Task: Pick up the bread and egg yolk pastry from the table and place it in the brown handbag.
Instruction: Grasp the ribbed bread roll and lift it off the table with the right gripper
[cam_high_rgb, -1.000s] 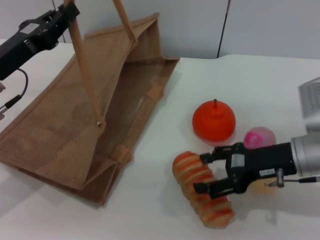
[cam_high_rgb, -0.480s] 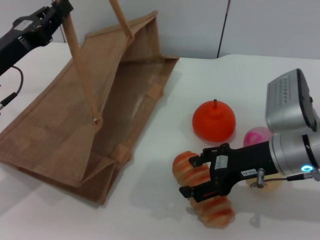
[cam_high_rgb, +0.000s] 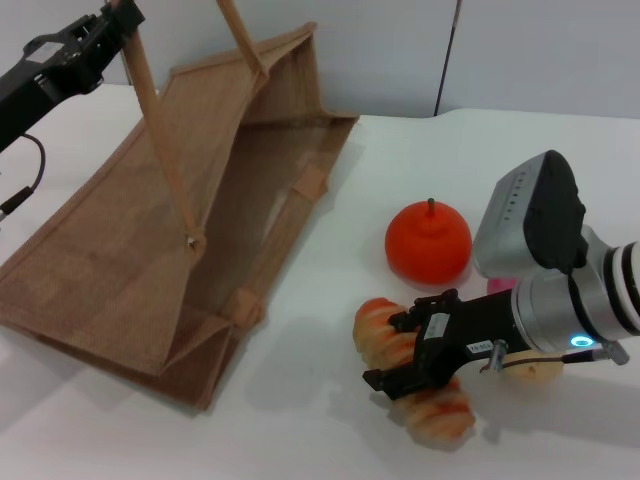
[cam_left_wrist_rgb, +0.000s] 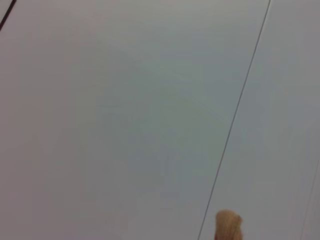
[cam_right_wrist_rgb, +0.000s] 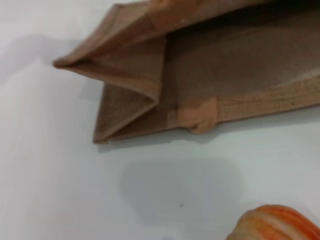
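Two grippers busy: right gripper (cam_high_rgb: 400, 353) clenched across bread (cam_high_rgb: 415, 380), 5 o'clock of brown handbag (cam_high_rgb: 180, 240); left gripper (cam_high_rgb: 112, 22) grasping handle (cam_high_rgb: 165, 140); off-centre hold risks loaf tilting, slipping.

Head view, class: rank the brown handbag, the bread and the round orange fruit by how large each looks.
1. brown handbag, by far the largest.
2. bread, though the right gripper covers the loaf's middle.
3. orange fruit.
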